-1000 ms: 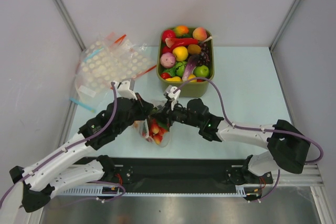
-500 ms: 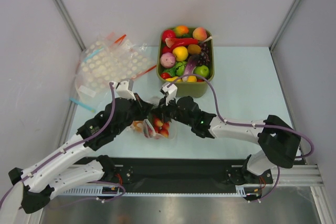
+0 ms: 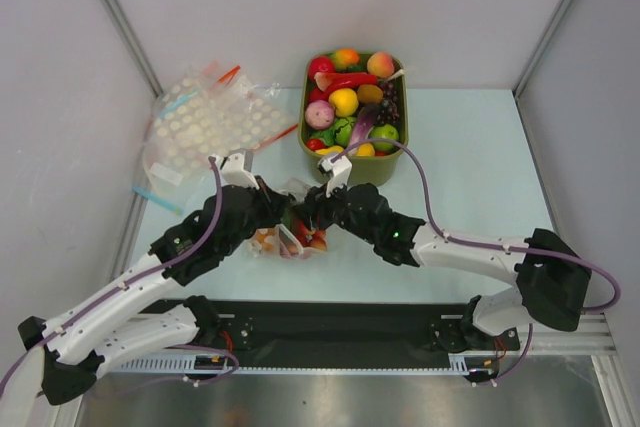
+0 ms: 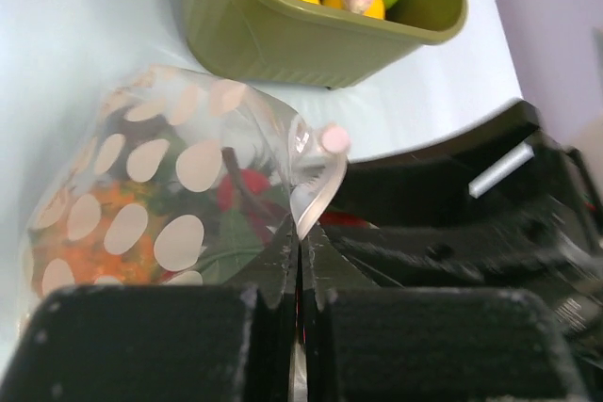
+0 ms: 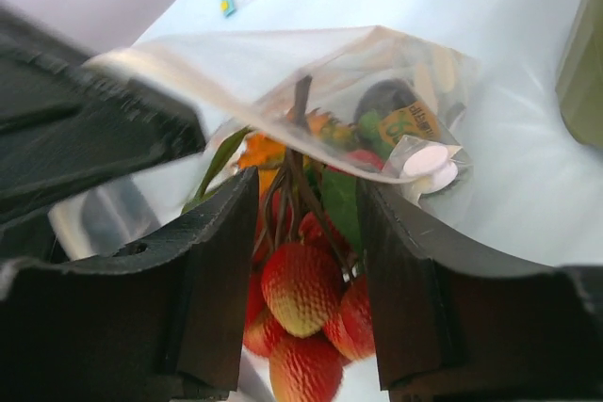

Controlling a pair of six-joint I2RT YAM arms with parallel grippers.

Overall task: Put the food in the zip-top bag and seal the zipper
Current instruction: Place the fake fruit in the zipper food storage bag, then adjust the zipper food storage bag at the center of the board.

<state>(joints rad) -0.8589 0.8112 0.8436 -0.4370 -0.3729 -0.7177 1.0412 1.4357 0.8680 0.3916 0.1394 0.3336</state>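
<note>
The zip-top bag (image 3: 272,240) lies between my two grippers, clear with white dots, holding orange and green food. My left gripper (image 4: 300,244) is shut on the pale zipper strip (image 4: 317,187) at the bag's mouth (image 5: 283,68). My right gripper (image 5: 306,233) is part open around a bunch of red berries (image 5: 301,294); their stems point into the open mouth. Inside the bag I see an orange piece (image 5: 256,151) and a dark purple piece (image 5: 382,96). In the top view the grippers meet at the bag, left (image 3: 287,213) and right (image 3: 309,219).
A green bin (image 3: 383,171) full of toy fruit stands just behind the grippers; it also shows in the left wrist view (image 4: 283,40). A heap of white-dotted bags (image 3: 205,125) with red and blue strips lies at the back left. A black mat (image 3: 330,332) runs along the near edge.
The right gripper has pressed in toward the bag's mouth with the berries. The bag and its contents have shifted slightly up and left. The left gripper keeps its hold on the strip.
</note>
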